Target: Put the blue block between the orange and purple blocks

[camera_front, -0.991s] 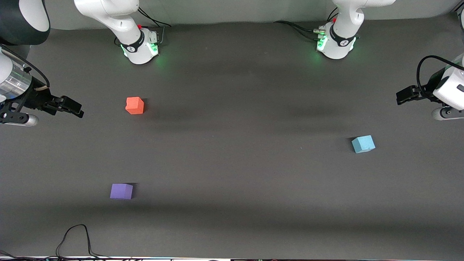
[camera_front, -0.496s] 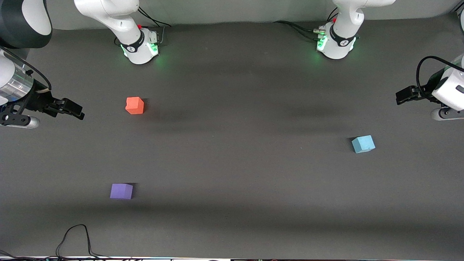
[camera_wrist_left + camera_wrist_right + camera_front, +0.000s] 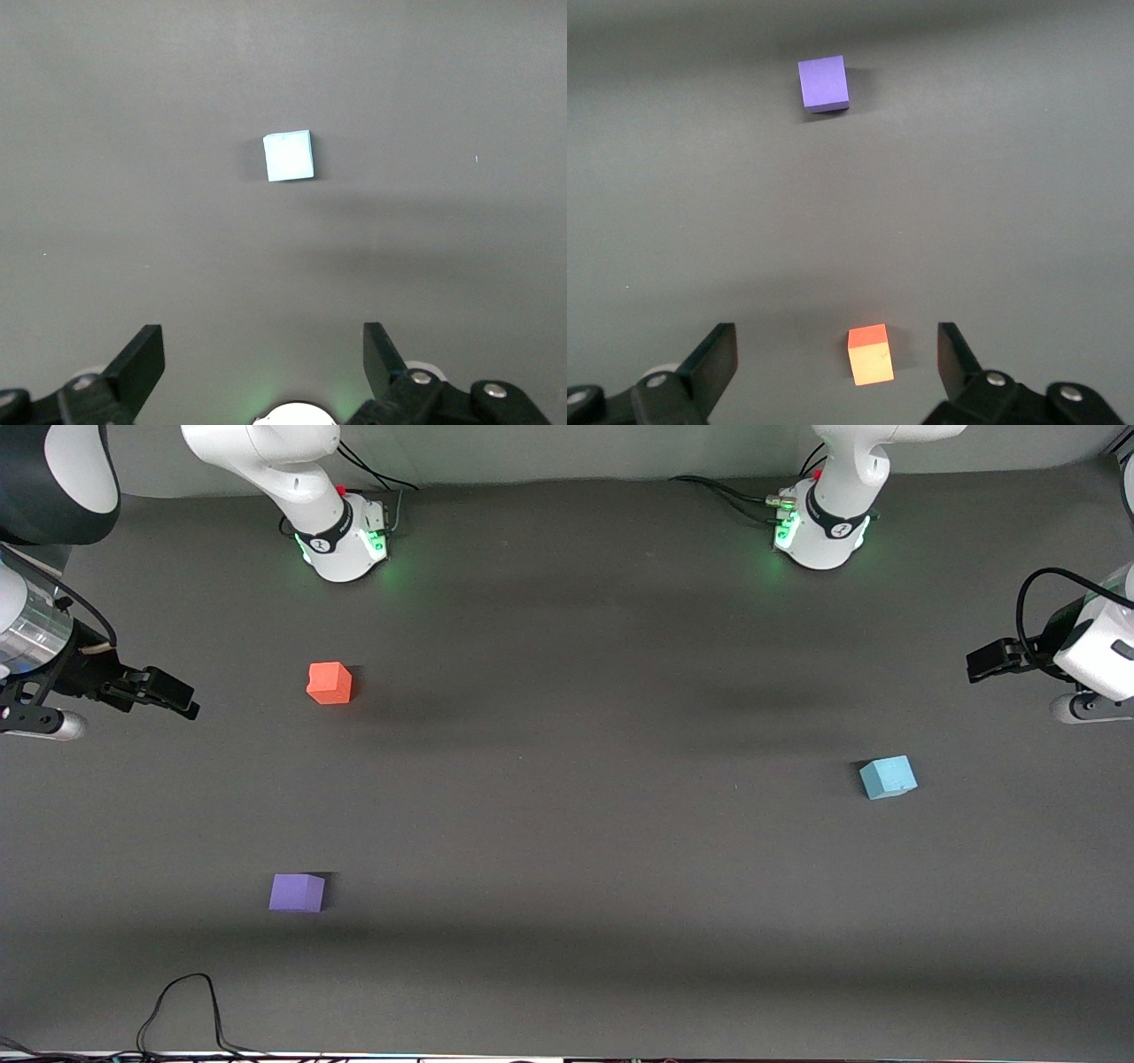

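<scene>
Blue block (image 3: 289,156) on table, apart from open left tool (image 3: 262,359); right tool (image 3: 836,359) open

From the high camera, both arms run off the picture's sides: the right arm (image 3: 35,646) is cut at the edge, and only the tip of its claw (image 3: 177,698) shows fully. The left arm (image 3: 1094,651) is cut the same way, its claw (image 3: 979,664) seen end-on, so its gap cannot be judged there. Both upper arms leave the top edge. A black cable (image 3: 182,1010) on the desk (image 3: 567,850) runs out at the bottom edge. In each wrist picture the claw's body is cropped by the bottom edge, leaving only the fingers (image 3: 142,359) and (image 3: 718,354).
</scene>
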Available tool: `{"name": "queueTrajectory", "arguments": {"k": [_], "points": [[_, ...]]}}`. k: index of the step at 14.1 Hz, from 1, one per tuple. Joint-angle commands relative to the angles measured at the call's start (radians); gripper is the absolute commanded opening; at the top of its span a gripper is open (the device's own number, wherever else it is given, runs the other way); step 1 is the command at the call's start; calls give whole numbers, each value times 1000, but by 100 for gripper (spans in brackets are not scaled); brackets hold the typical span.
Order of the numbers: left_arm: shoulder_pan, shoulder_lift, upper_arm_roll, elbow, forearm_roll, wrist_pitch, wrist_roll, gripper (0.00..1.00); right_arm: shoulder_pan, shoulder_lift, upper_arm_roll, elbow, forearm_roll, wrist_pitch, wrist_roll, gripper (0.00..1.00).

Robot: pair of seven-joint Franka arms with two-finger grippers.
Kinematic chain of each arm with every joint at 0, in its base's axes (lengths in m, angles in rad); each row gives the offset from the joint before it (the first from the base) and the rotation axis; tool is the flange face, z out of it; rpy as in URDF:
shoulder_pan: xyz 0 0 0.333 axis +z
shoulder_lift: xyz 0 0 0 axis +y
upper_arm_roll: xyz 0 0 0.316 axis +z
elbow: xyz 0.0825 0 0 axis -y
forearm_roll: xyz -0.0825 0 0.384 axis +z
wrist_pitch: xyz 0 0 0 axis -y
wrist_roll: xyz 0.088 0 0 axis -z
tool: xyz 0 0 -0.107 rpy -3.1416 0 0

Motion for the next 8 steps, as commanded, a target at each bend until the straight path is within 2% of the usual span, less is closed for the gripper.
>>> {"name": "queueTrajectory", "arguments": {"k": [1,3,5,6,8], "points": [[29,-61,3,-59,-6,-14,17,100,-5,-13,0,-14,-12,12,-11,100],[34,-128,5,-107,-6,-14,17,100,-26,-15,9,-14,-11,12,-11,100],[35,-114,11,-125,-7,15,17,100,-57,-15,36,-14,-9,13,-14,100],[37,-105,11,-147,-7,52,16,100,-68,-15,50,-14,-9,12,-14,100],[34,-100,9,-252,-7,177,11,100,-69,-12,52,-14,-8,15,-14,100]]}}
